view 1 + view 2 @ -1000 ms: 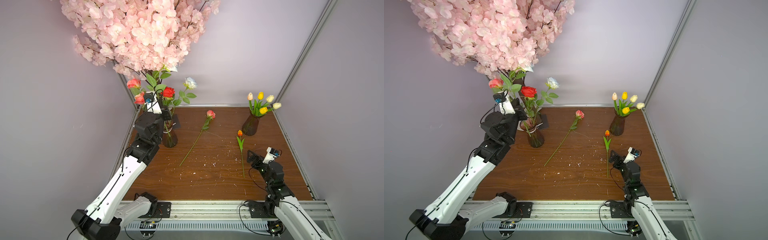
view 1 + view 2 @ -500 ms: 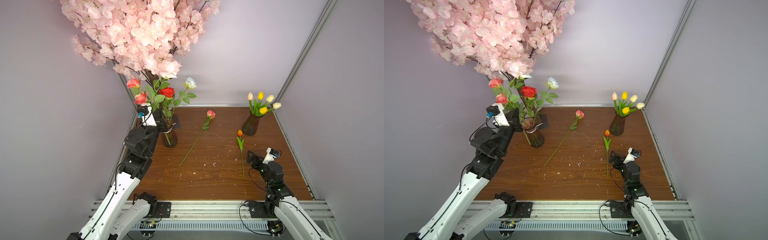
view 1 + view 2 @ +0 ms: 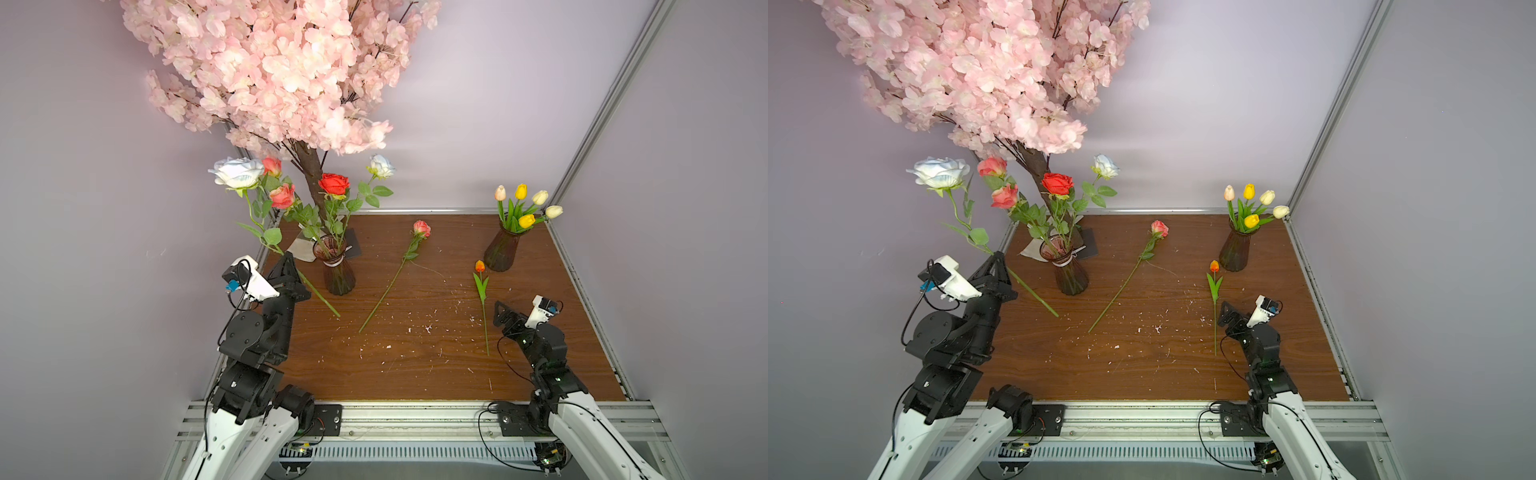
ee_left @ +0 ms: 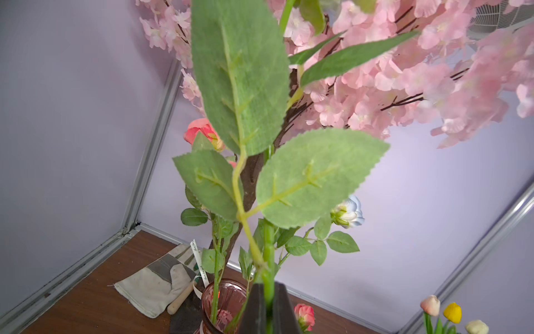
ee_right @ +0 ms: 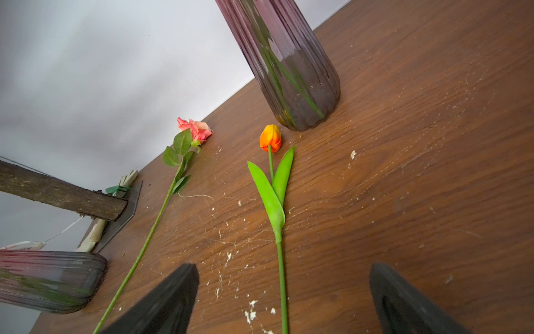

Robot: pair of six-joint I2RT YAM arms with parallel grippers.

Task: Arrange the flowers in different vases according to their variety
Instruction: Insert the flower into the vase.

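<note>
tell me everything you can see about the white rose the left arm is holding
The white artificial rose with a long green stem is held up at a tilt, its full white bloom at the top. Broad serrated, cloth-like leaves branch off the stem. The left gripper has its jaws shut on the stem's lower part; nothing else visibly touches it. The bare cut end slants down toward the brown wooden table; contact there cannot be told.

No text is legible; the print on the ribbon tag (image 4: 198, 260) blurs.
</note>
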